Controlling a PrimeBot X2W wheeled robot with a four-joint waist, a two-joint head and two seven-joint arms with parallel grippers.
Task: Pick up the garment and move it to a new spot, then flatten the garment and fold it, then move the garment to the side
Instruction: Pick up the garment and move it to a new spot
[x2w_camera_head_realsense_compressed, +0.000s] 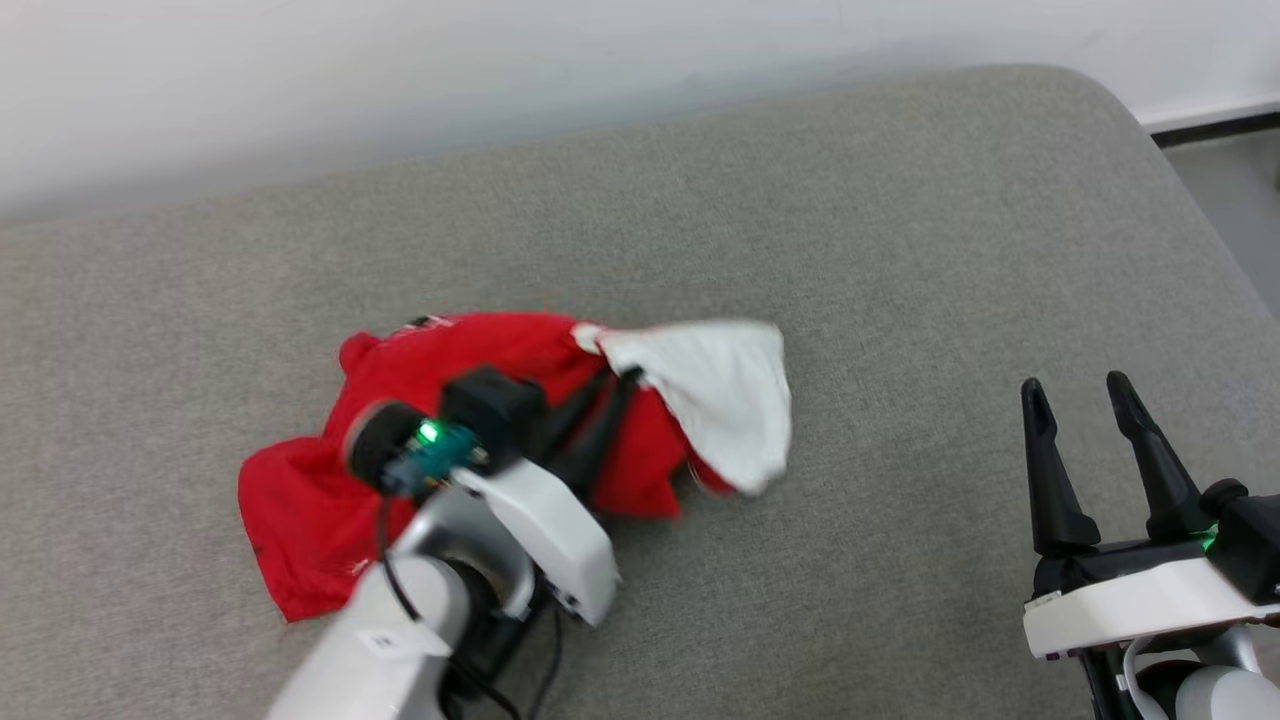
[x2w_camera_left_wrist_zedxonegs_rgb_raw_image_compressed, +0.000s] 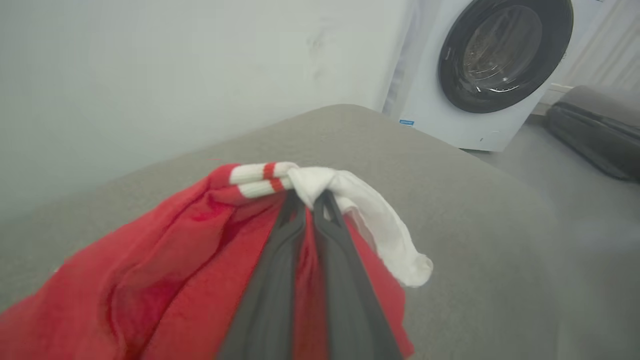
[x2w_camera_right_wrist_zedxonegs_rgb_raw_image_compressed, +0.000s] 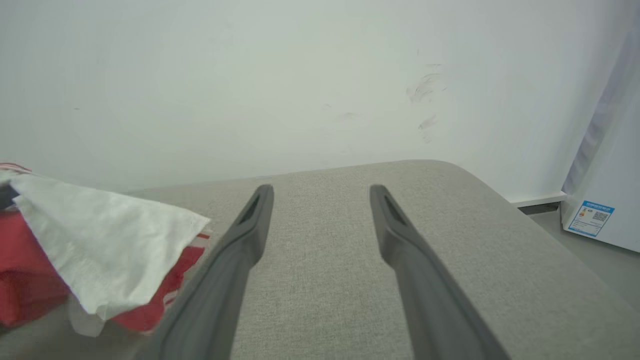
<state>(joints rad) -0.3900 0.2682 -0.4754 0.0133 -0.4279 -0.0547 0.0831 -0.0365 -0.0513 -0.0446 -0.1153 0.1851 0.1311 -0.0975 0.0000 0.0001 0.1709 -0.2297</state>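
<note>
The garment (x2w_camera_head_realsense_compressed: 320, 490) is a red shirt with a white sleeve (x2w_camera_head_realsense_compressed: 720, 400), bunched up left of centre on the grey padded surface (x2w_camera_head_realsense_compressed: 800, 220). My left gripper (x2w_camera_head_realsense_compressed: 620, 378) is shut on the garment where the white sleeve meets the red-striped trim (x2w_camera_left_wrist_zedxonegs_rgb_raw_image_compressed: 262, 179), its two dark fingers (x2w_camera_left_wrist_zedxonegs_rgb_raw_image_compressed: 270, 285) pressed together and the cloth lifted in a peak. The sleeve drapes off to the right. My right gripper (x2w_camera_head_realsense_compressed: 1075, 385) stands open at the lower right, apart from the garment (x2w_camera_right_wrist_zedxonegs_rgb_raw_image_compressed: 30, 280), with bare surface between its fingers (x2w_camera_right_wrist_zedxonegs_rgb_raw_image_compressed: 240, 245). The front lettering is hidden.
A pale wall (x2w_camera_head_realsense_compressed: 400, 80) runs behind the surface. A white washing machine (x2w_camera_left_wrist_zedxonegs_rgb_raw_image_compressed: 480, 70) with a dark round door stands past the surface's far right corner, beside a dark object (x2w_camera_left_wrist_zedxonegs_rgb_raw_image_compressed: 595, 135) on the floor. The surface's rounded right edge (x2w_camera_head_realsense_compressed: 1190, 180) drops to the floor.
</note>
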